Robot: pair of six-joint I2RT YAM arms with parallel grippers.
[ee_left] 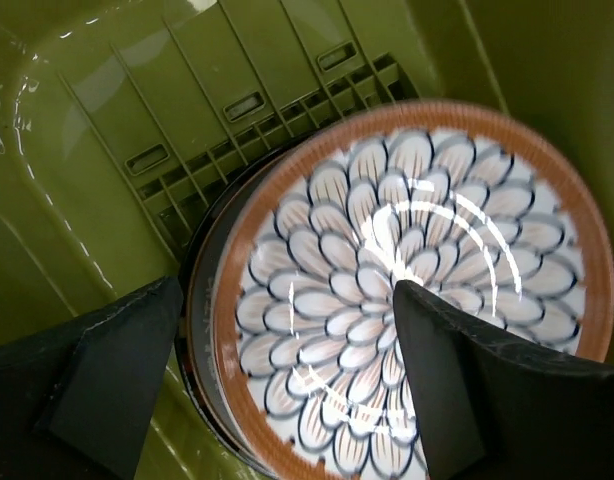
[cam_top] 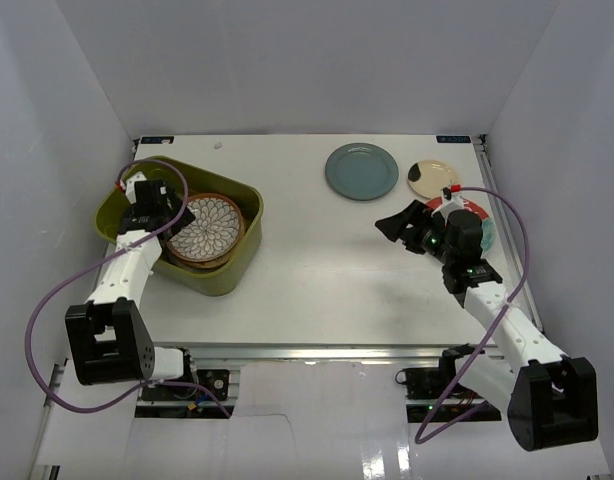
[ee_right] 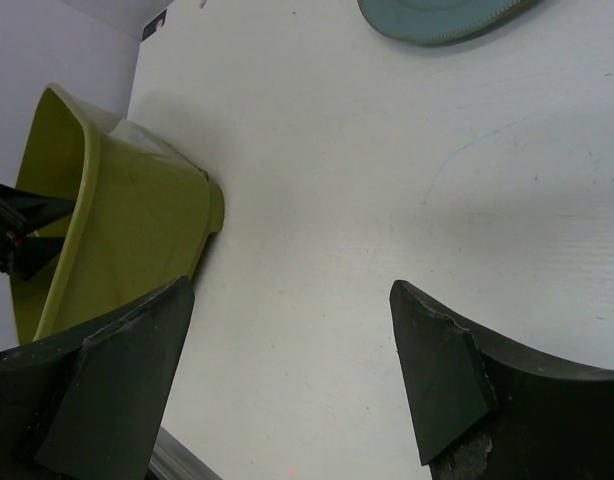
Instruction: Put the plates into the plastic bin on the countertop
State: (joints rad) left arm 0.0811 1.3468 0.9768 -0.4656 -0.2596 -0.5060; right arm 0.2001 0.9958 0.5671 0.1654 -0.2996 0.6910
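**A:** How did the left arm stand?

**B:** It stretched forward from its base at the near edge. The left gripper (cam_top: pixel 175 214) (ee_left: pixel 287 375) pointed down into the olive-green rectangular plastic bin (cam_top: pixel 230 274) (ee_left: pixel 97 130). Its jaws were spread wide and held nothing.

**A:** And the plate?

**B:** The round brown-rimmed ceramic plate with a petal pattern (cam_top: pixel 211 230) (ee_left: pixel 427 250) lay in the bin under the spread fingers. It rested on a black-rimmed plate (ee_left: pixel 195 300), of which only an edge showed. I couldn't tell whether a finger touched it.

**A:** The right arm?

**B:** It was bent at the elbow, with the forearm running up the right side of the flat white countertop (cam_top: pixel 307 280) (ee_right: pixel 387 200). The right gripper (cam_top: pixel 387 226) (ee_right: pixel 287 370) faced left above that surface, jaws wide and nothing between them.

**A:** Which plates lay outside the bin?

**B:** A round grey-blue ceramic plate (cam_top: pixel 361 171) (ee_right: pixel 437 15) lay near the far edge, with a cream plate with a dark patch (cam_top: pixel 431 178) just beside it. A red plate (cam_top: pixel 477 208) was partly hidden beneath the right wrist.
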